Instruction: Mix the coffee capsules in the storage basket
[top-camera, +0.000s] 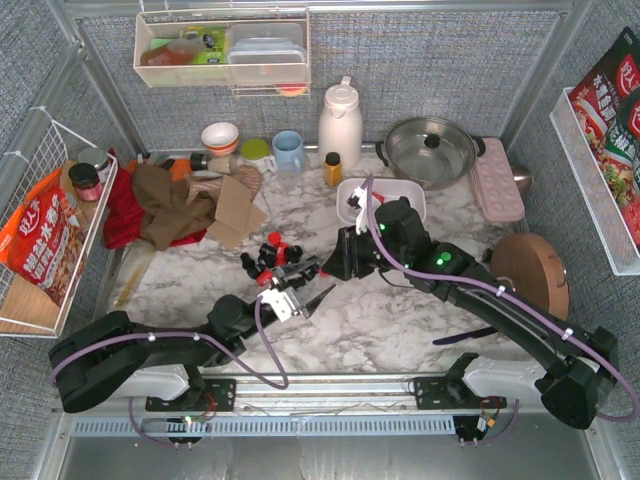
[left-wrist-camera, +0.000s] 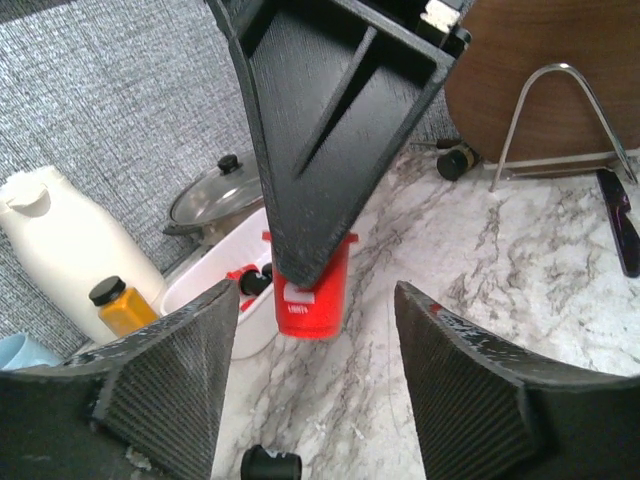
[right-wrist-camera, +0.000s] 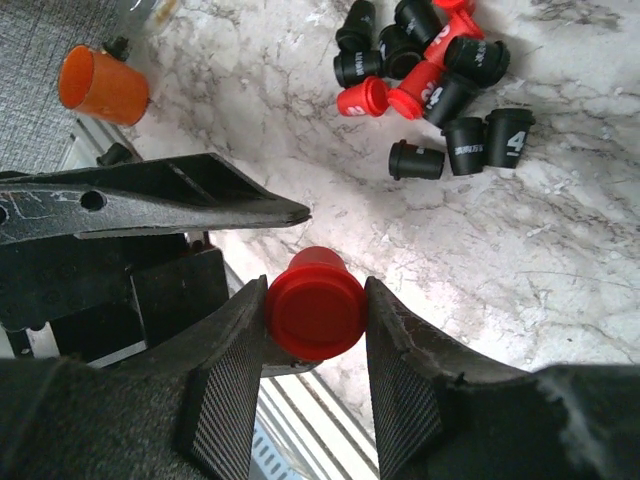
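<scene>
Coffee capsules (right-wrist-camera: 440, 90): heap on tabletop (top-camera: 400, 320) near storage basket (top-camera: 400, 183), few inside it. Red capsule (right-wrist-camera: 313, 318) clamped across its sides by right tool (right-wrist-camera: 315, 300), short of basket. Left tool (left-wrist-camera: 318, 310) open, apparently empty. Light, rigid, slick, tapered; grip mid-body.

The left gripper (top-camera: 310, 285) and right gripper (top-camera: 336, 265) meet tip to tip over mid-counter (top-camera: 390, 320), with hardly any gap. The red capsule (right-wrist-camera: 313, 318) clamped in the right jaws sits just in front of the spread left jaws. Loose coffee capsules (top-camera: 268, 255) crowd the marble just left of them. Bare marble lies open toward the arms' bases. The storage basket (top-camera: 408, 192), behind the right gripper, is hemmed in by the pot (top-camera: 430, 150), pink tray (top-camera: 497, 180) and black-capped bottle (top-camera: 333, 165). Its top is open, but a purple cable (top-camera: 371, 215) arcs over its left end. A wooden board (top-camera: 530, 270) blocks the right side.
</scene>
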